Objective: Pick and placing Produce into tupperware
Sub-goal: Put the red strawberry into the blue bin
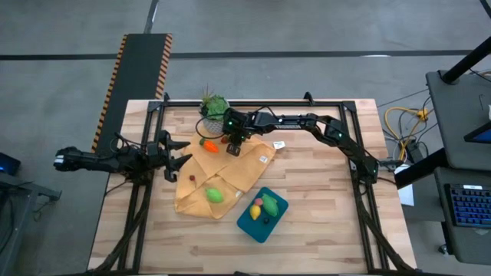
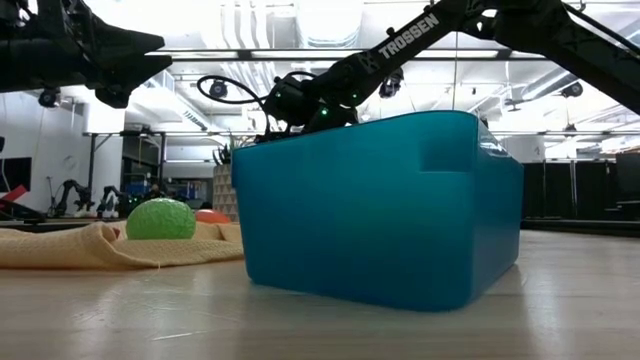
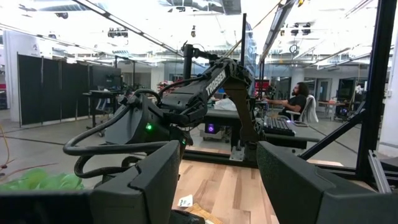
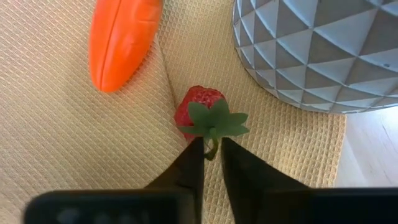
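Observation:
A red strawberry [image 4: 198,107] with a green leaf cap lies on the mustard cloth [image 1: 230,178] beside an orange carrot [image 4: 121,43], close to the grey faceted plant pot [image 4: 323,50]. My right gripper [image 4: 212,163] slants down at the strawberry with its fingers closed on the stem. On the cloth also lie a green oval piece [image 1: 214,195] and a small dark red piece [image 1: 192,179]. The teal tupperware [image 1: 262,214] near the cloth's near right corner holds yellow and green pieces. My left gripper [image 1: 175,158] hovers open at the table's left edge. My right gripper pinches the strawberry's green stem [image 4: 213,147] between its two fingertips, just behind the leaf cap. The fingers come slanting down from above. The strawberry lies on the cloth, its red body pointing away from the fingers.
A potted green plant [image 1: 215,105] stands at the far edge just beyond the right gripper. A small white tag [image 1: 278,143] lies on the wood right of the cloth. Bare wood stretches along the table's right side and near edge.

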Available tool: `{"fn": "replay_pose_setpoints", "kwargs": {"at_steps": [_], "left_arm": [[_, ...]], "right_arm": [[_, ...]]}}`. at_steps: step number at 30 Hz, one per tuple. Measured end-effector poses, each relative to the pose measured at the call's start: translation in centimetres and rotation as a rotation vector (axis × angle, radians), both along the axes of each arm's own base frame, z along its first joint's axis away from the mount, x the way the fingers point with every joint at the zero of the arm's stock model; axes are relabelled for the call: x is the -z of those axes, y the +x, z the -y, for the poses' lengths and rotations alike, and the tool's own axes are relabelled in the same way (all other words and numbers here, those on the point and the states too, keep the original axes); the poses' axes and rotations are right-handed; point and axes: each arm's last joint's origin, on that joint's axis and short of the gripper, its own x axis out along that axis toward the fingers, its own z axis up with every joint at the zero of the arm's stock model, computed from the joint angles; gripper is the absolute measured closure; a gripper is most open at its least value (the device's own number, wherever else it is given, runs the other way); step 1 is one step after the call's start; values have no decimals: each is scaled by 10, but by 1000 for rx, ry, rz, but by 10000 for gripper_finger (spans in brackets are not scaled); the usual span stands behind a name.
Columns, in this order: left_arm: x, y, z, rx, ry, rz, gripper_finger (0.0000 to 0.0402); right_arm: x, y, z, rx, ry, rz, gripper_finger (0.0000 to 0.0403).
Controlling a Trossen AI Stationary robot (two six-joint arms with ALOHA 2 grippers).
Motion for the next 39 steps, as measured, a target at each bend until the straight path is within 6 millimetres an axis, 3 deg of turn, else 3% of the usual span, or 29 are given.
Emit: {"fn": "replay_pose_setpoints", "kwargs": {"at_steps": [4, 15, 24, 28, 39], "left_arm": [[0, 0, 0, 0, 0, 1, 200], [0, 0, 0, 0, 0, 1, 200], [0, 0, 0, 0, 0, 1, 200], [0, 0, 0, 0, 0, 1, 200], [0, 0, 0, 0, 0, 0, 200]], "right_arm": [[0, 0, 0, -5, -3, -1, 389], [-1, -1, 0, -10, -1, -13, 394], [-45, -12, -11, -20, -7, 19, 394], [-71, -23, -33, -63, 3, -24, 394], [-148, -72, -129, -154, 69, -92, 394]]}}
